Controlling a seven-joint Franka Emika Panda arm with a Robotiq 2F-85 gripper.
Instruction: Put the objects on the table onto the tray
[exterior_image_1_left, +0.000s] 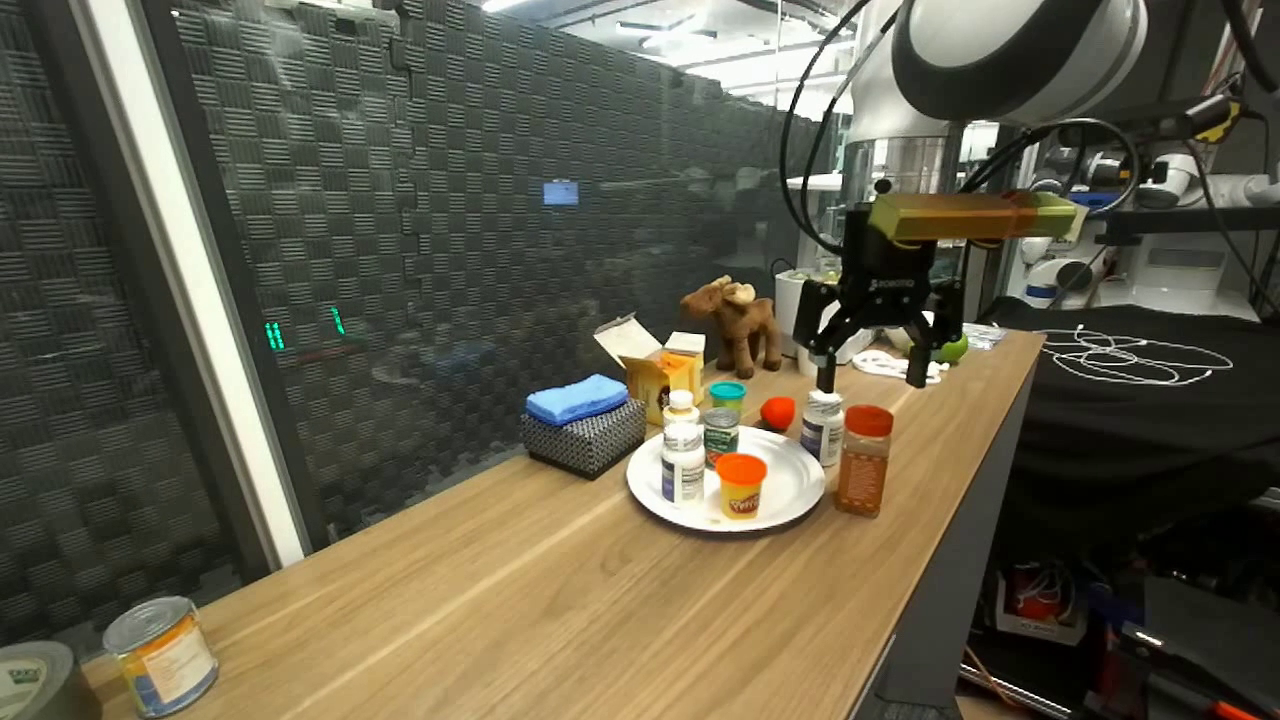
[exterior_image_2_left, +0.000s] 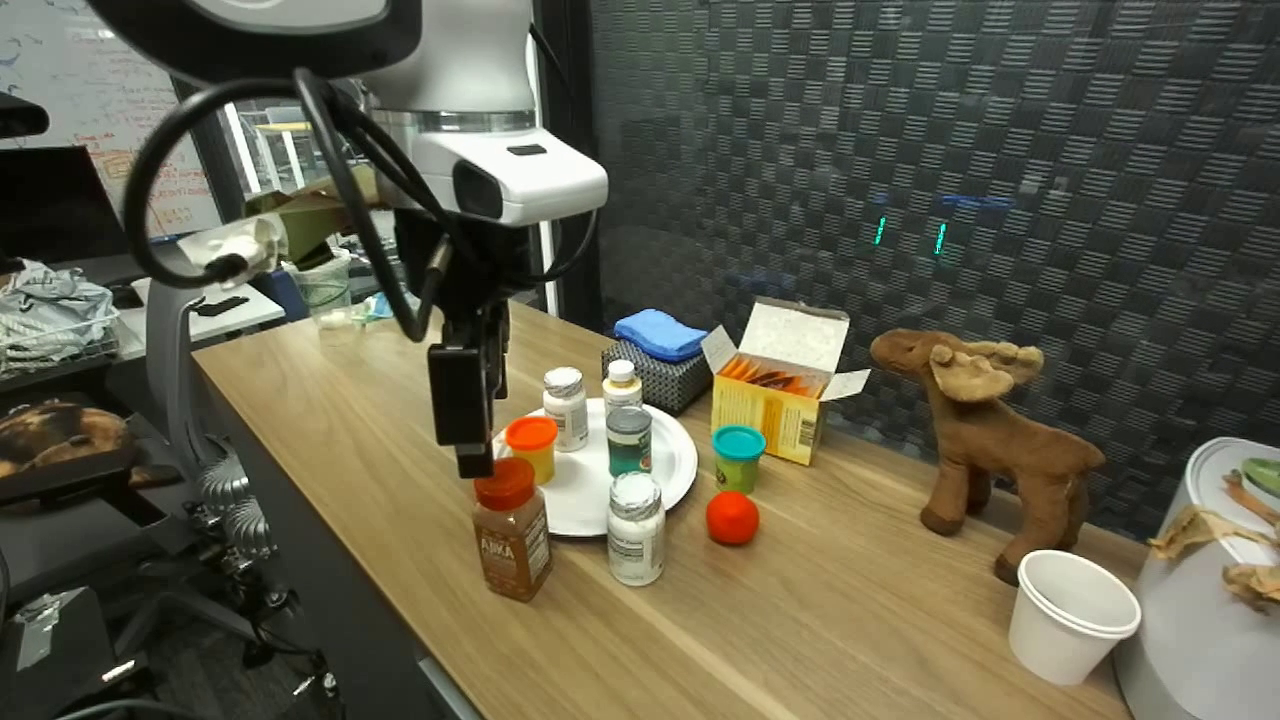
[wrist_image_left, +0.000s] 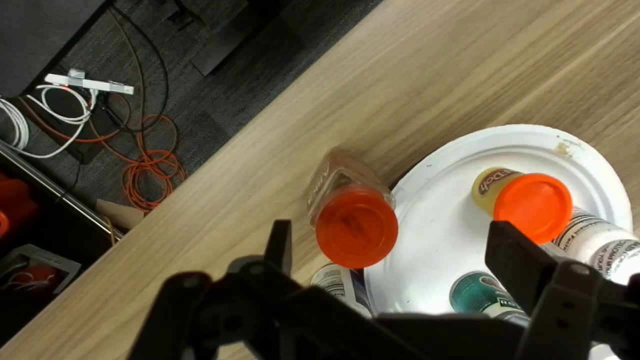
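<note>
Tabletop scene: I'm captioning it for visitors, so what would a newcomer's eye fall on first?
A newcomer would probably notice the black tool first, hanging open above the wooden table. Next come bright colours: an orange-lidded tub on the round white plate and a red-lidded jar standing on the table beside it. In an exterior view, the brown antlered plush animal stands out between the open yellow box and the nested white cups.
</note>
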